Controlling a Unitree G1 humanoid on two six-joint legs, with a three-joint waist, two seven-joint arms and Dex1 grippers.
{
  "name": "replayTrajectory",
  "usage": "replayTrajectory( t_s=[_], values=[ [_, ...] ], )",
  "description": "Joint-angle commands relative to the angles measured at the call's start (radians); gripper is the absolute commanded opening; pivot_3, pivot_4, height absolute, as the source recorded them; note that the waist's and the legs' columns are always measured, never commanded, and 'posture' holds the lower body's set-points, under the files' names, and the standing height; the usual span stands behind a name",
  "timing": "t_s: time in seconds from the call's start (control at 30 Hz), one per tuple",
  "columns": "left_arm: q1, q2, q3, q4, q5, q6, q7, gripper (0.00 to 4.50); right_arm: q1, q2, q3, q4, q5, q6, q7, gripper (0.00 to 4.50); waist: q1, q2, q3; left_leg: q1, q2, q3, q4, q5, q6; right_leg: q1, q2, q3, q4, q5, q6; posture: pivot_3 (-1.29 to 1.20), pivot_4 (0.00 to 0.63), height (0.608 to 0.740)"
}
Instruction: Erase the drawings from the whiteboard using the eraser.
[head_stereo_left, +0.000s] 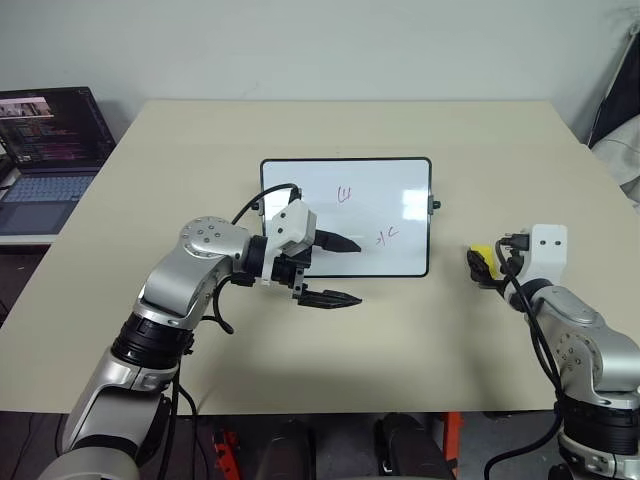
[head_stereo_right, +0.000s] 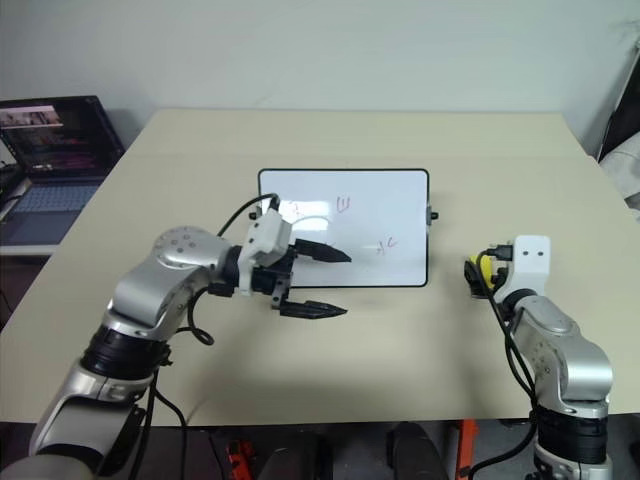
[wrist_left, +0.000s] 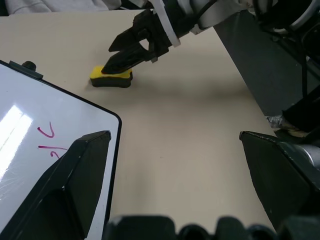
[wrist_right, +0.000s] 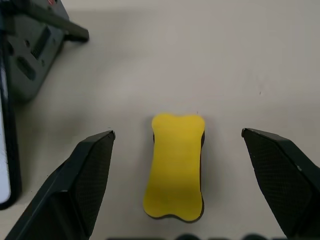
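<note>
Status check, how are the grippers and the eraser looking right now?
Right gripper open, fingers either side of eraser, no grip yet. Left gripper open at whiteboard near edge. Drawings unerased. Nothing blocking.

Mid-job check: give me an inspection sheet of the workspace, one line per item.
Surface: beige table, bare around the job's things.
Job's things: whiteboard propped at a tilt, pink drawings unerased; yellow eraser on the table beside it.
Clutter: nothing seen.
Grippers: left gripper open over the board's near edge; right gripper open, fingers either side of the eraser, apart from it.
Cables: black cables along both arms.
Surroundings: open laptop on a side desk, pale wall.
</note>
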Motion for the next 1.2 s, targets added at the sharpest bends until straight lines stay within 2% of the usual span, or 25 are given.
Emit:
replayTrajectory(
  t_s=[0.03,0.27,0.3,0.4,0.6,0.63,0.8,0.93,1.07,1.2],
  values=[
    [-0.013,0.003,0.013,-0.029,-0.009,0.001,-0.012,4.50,-0.017,0.019,0.007,-0.007,-0.011,-0.039,0.005,4.46,-0.001,0.000,0.000,0.000,0.000,0.000,0.000,0.000,0.000,0.000,0.000,0.000,0.000,0.000,0.000,0.00,0.150,0.740],
    [0.009,0.013,0.023,-0.049,-0.011,0.013,0.001,4.50,-0.022,0.044,0.028,0.060,-0.055,-0.106,0.005,4.46,0.000,0.000,0.000,0.000,0.000,0.000,0.001,0.000,0.000,0.000,0.000,0.000,0.001,0.000,0.000,0.00,0.150,0.740],
    [0.015,0.016,0.026,-0.052,-0.012,0.015,0.003,4.50,-0.024,0.046,0.030,0.073,-0.063,-0.116,0.004,4.30,0.000,0.000,0.000,0.000,0.000,0.000,0.001,0.000,0.000,0.000,0.000,0.000,0.001,0.000,0.000,0.00,0.150,0.740],
    [0.034,0.024,0.032,-0.060,-0.013,0.018,0.008,4.50,-0.030,0.053,0.026,0.107,-0.082,-0.155,-0.002,3.56,-0.001,0.000,0.000,0.000,0.000,0.000,0.000,0.000,0.000,-0.001,0.000,0.001,0.001,0.000,0.000,0.00,0.150,0.740],
    [0.063,0.030,0.035,-0.075,-0.012,0.019,0.020,4.50,-0.035,0.061,0.025,0.136,-0.099,-0.184,0.002,1.33,0.000,0.000,0.000,0.000,0.000,0.000,0.001,0.000,0.000,-0.002,0.000,0.001,0.002,0.000,0.000,0.00,0.150,0.740],
    [0.074,0.032,0.038,-0.077,-0.013,0.021,0.025,4.50,-0.036,0.062,0.026,0.139,-0.100,-0.185,0.003,1.12,-0.001,0.000,0.000,0.000,0.000,0.000,0.001,0.000,0.000,-0.002,0.000,0.001,0.002,0.000,0.000,0.00,0.150,0.740],
    [0.158,0.051,0.074,-0.122,-0.026,0.051,0.074,4.50,-0.026,0.058,0.032,0.111,-0.099,-0.180,0.015,1.09,-0.002,0.000,0.000,0.000,0.001,0.000,0.000,0.000,0.000,-0.002,0.000,0.001,0.002,0.000,0.000,0.00,0.150,0.740],
    [0.306,0.081,0.177,-0.220,-0.078,0.115,0.154,4.50,0.024,0.031,0.051,-0.019,-0.083,-0.183,0.074,1.09,-0.002,0.000,0.000,-0.001,0.001,0.000,0.000,0.000,0.000,-0.003,-0.001,0.002,0.002,0.000,0.000,0.00,0.150,0.740],
    [0.478,0.121,0.253,-0.312,-0.083,0.128,0.210,4.50,0.146,-0.041,0.131,-0.213,-0.072,-0.243,0.210,1.09,0.000,0.000,0.000,-0.003,0.002,-0.001,0.000,0.000,0.000,-0.004,-0.003,0.001,0.001,0.000,0.000,0.00,0.150,0.740],
    [0.488,0.104,0.251,-0.324,-0.060,0.118,0.273,4.50,0.191,-0.102,0.256,-0.321,-0.071,-0.294,0.326,1.09,0.005,0.000,0.000,-0.003,0.001,-0.002,0.002,0.000,0.000,-0.003,-0.003,0.000,0.001,0.000,0.000,0.00,0.150,0.740]
  ],
)
